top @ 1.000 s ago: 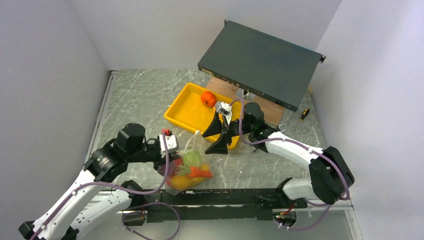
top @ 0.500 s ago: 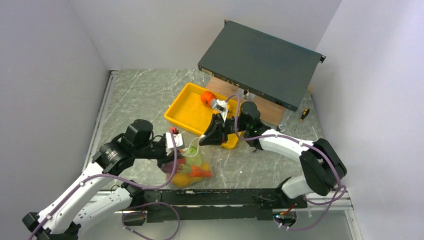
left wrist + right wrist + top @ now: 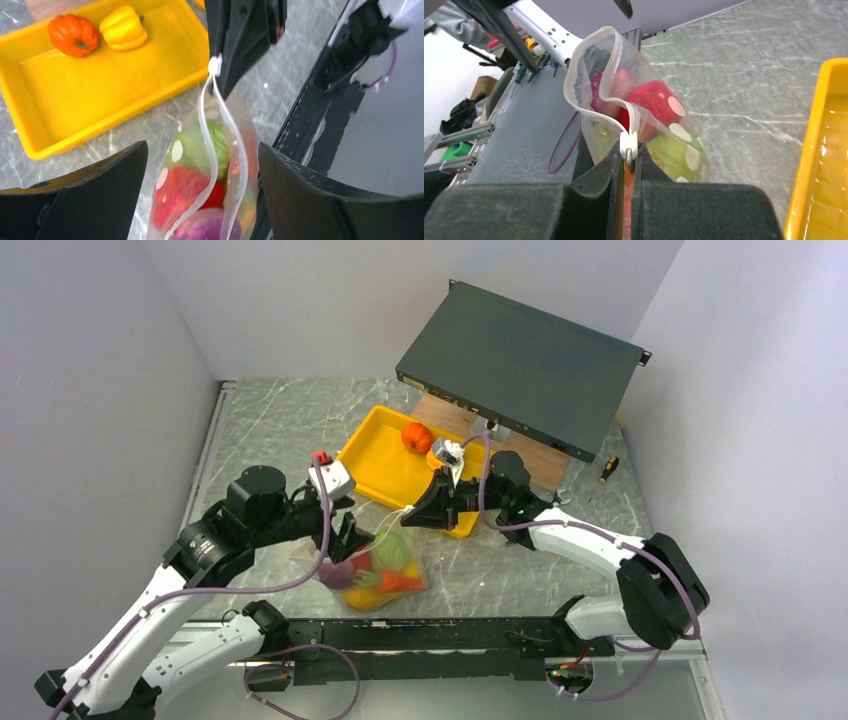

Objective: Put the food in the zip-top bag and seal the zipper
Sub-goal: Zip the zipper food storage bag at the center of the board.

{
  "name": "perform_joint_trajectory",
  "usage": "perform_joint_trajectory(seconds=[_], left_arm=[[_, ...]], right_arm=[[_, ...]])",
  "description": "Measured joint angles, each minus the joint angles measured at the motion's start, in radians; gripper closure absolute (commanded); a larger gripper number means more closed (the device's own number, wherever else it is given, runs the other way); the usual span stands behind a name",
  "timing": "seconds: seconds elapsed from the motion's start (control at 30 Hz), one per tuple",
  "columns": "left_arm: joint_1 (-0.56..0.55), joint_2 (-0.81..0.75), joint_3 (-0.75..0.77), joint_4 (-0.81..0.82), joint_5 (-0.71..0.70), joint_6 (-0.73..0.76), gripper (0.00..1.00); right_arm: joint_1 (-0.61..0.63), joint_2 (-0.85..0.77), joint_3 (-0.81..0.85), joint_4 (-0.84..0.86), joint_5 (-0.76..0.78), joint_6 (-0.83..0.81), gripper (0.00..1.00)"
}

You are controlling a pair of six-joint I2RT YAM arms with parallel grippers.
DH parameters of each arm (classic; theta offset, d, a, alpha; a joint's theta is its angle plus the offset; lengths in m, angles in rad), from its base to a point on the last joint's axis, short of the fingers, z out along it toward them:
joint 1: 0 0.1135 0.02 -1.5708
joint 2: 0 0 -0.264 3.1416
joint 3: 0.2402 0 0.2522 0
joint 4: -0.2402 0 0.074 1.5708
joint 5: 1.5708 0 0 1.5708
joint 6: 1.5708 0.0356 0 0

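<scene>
The zip-top bag (image 3: 377, 570) lies near the table's front edge, holding green, red, purple and orange food. Its mouth gapes in the right wrist view, the two zipper strips (image 3: 594, 112) apart. My right gripper (image 3: 628, 159) is shut on the zipper's white slider (image 3: 629, 144) at the bag's far corner. In the left wrist view, my left gripper (image 3: 202, 200) stands open astride the bag (image 3: 220, 165), its fingers (image 3: 75, 200) clear of the plastic. An orange food piece (image 3: 73, 34) and a yellow one (image 3: 123, 27) sit in the yellow tray (image 3: 100, 95).
The yellow tray (image 3: 380, 465) lies just behind the bag. A dark flat box (image 3: 525, 365) leans over a wooden board (image 3: 450, 418) at the back right. A small screwdriver (image 3: 607, 470) lies at the right. The arms' black base rail (image 3: 450, 635) runs along the front.
My left gripper let go of the bag, opened wide and rose a little. My right gripper closed on the zipper slider and holds that corner up.
</scene>
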Motion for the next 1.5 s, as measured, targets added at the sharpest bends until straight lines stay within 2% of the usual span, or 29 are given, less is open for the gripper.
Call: perform_joint_trajectory(seconds=[0.17, 0.27, 0.37, 0.5, 0.63, 0.73, 0.8, 0.83, 0.93, 1.03, 1.13, 1.3, 1.43, 1.5], left_arm=[[-0.105, 0.119, 0.076, 0.079, -0.090, -0.067, 0.07], [-0.189, 0.216, 0.108, 0.097, -0.115, -0.044, 0.09], [-0.223, 0.298, 0.117, 0.101, -0.117, -0.015, 0.16], [-0.223, 0.325, 0.117, 0.099, -0.125, 0.012, 0.40], [-0.224, 0.315, 0.115, 0.100, -0.124, 0.032, 0.62], [-0.224, 0.296, 0.105, 0.097, -0.122, 0.034, 0.82], [-0.225, 0.279, 0.094, 0.095, -0.121, 0.035, 0.98], [-0.226, 0.274, 0.091, 0.095, -0.119, 0.035, 1.00], [-0.229, 0.268, 0.083, 0.093, -0.112, 0.035, 1.00], [-0.229, 0.264, 0.067, 0.098, -0.108, 0.034, 1.00], [-0.229, 0.253, 0.044, 0.104, -0.106, 0.034, 1.00], [-0.229, 0.215, 0.018, 0.113, -0.109, 0.032, 1.00], [-0.229, 0.174, -0.004, 0.120, -0.109, 0.029, 1.00], [-0.229, 0.158, -0.013, 0.127, -0.108, 0.026, 1.00]], right_arm=[[0.000, -0.074, 0.001, -0.118, 0.060, -0.022, 1.00], [0.001, -0.117, 0.001, -0.161, 0.066, -0.027, 1.00], [0.001, -0.176, 0.001, -0.204, 0.073, -0.046, 1.00], [0.001, -0.236, -0.008, -0.202, 0.061, -0.060, 1.00], [0.001, -0.241, -0.023, -0.193, 0.048, -0.062, 1.00], [0.001, -0.241, -0.034, -0.189, 0.035, -0.062, 1.00], [0.001, -0.240, -0.040, -0.180, 0.026, -0.061, 0.96], [0.001, -0.239, -0.042, -0.174, 0.023, -0.060, 0.93], [0.003, -0.231, -0.048, -0.150, 0.004, -0.049, 0.80], [0.009, -0.222, -0.053, -0.125, -0.015, -0.039, 0.77], [0.016, -0.222, -0.055, -0.111, -0.027, -0.039, 0.63], [0.023, -0.221, -0.056, -0.100, -0.032, -0.039, 0.62], [0.029, -0.220, -0.056, -0.094, -0.027, -0.042, 0.74], [0.032, -0.214, -0.056, -0.088, -0.024, -0.042, 0.76]])
